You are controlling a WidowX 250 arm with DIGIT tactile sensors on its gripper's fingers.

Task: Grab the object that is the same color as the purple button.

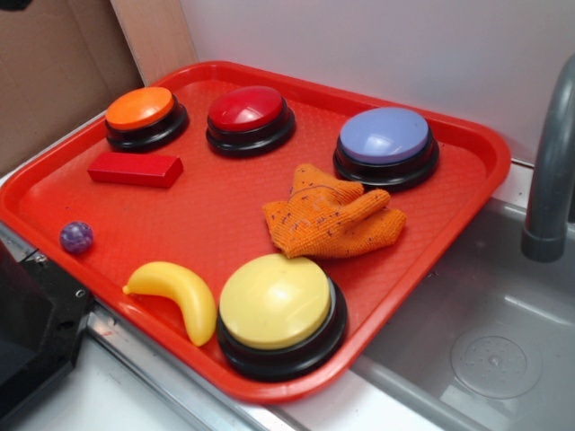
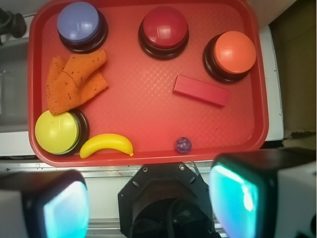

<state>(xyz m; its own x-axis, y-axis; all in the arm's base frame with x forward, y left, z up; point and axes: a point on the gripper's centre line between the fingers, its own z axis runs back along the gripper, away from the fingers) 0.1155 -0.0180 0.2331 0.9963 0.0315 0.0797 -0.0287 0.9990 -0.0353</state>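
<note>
Your claw (image 2: 151, 208) hangs wide open and empty at the bottom of the wrist frame, off the tray (image 2: 148, 94). You see the ball (image 2: 183, 145) at lower centre near the tray's rim, and the purple button (image 2: 79, 22) upper left.

- Tray (image 1: 467, 148): showing red throughout, with a fine textured grid.
- Buttons, all sitting on black bases: orange (image 1: 139, 108), red (image 1: 245, 108), lavender-blue (image 1: 384, 135), yellow (image 1: 274, 300).
- Ball (image 1: 76, 236): appearing purple with pale speckles.
- Block (image 1: 135, 169): showing plain red.
- Banana (image 1: 175, 292): showing yellow.
- Cloth (image 1: 331, 215): showing orange knit with dark flecks.
- Gripper (image 2: 151, 203): its pads glowing teal.
</note>
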